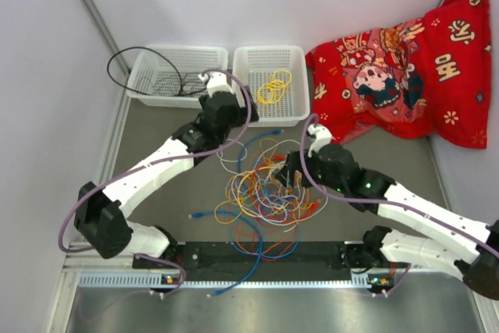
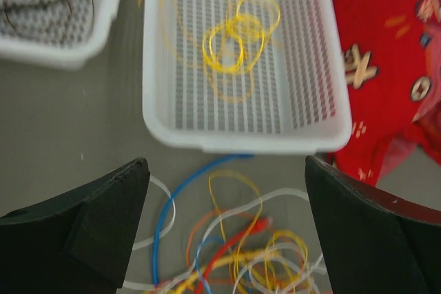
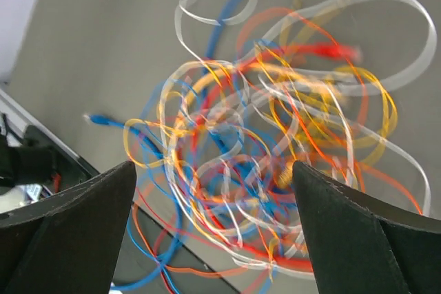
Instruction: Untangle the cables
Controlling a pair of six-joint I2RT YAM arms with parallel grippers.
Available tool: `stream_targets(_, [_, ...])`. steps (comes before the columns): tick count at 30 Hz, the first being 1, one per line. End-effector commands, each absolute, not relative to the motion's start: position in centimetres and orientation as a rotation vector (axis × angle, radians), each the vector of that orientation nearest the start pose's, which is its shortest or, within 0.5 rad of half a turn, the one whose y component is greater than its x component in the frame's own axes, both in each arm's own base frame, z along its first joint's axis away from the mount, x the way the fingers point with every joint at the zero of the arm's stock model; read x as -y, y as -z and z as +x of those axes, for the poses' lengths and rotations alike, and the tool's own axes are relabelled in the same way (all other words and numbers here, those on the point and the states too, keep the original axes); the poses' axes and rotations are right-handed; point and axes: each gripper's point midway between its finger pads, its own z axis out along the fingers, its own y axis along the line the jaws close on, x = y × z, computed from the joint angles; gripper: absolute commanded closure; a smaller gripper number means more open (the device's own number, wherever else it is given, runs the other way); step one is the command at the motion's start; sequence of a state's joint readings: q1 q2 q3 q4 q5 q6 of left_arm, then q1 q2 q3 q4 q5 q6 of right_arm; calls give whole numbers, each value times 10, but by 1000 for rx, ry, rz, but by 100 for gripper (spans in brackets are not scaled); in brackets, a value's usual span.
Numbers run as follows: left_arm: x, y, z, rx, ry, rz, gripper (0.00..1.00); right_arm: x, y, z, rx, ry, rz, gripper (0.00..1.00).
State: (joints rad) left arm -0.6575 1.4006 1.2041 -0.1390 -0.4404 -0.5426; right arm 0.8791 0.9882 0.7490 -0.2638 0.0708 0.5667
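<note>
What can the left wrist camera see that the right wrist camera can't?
Only the left wrist view shows the white slotted plastic basket holding a loose yellow looped cable, a corner of a second white basket, and the red printed cloth. Only the right wrist view shows the dense middle of the tangled pile of thin coloured cables. Both show loops of that pile on the grey table, framed by an open black tool: the left tool or the right tool.

Bright, even light from overhead; shadows faint. Glare along the metal rail (image 1: 234, 280). Right wrist view: cables (image 3: 269, 163) smeared with blur (worst mid-tangle). Left wrist view soft, basket (image 2: 241, 141) edges fuzzy.
</note>
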Motion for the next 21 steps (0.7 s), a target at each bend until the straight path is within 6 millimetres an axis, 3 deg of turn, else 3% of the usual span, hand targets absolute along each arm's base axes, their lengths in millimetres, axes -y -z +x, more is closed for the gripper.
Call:
stream_targets(1, [252, -230, 329, -2041, 441, -172, 1, -237, -164, 190, -2197, -759, -199, 7])
stream_targets(5, [257, -183, 289, -2194, 402, -151, 1, -230, -150, 179, -2211, -759, -208, 8])
stream_targets(8, [256, -167, 268, -2235, 441, -144, 1, -230, -146, 179, -2206, -756, -221, 8])
stream_targets(12, [259, -165, 256, -2232, 518, -83, 1, -234, -135, 185, -2235, -703, -253, 8])
stream_targets(19, [237, -141, 238, -2309, 468, -179, 4, -243, -79, 191, -2387, -584, -291, 8])
stream_targets(21, [232, -138, 236, -2305, 468, -198, 4, -253, -82, 196, -2369, -615, -301, 12])
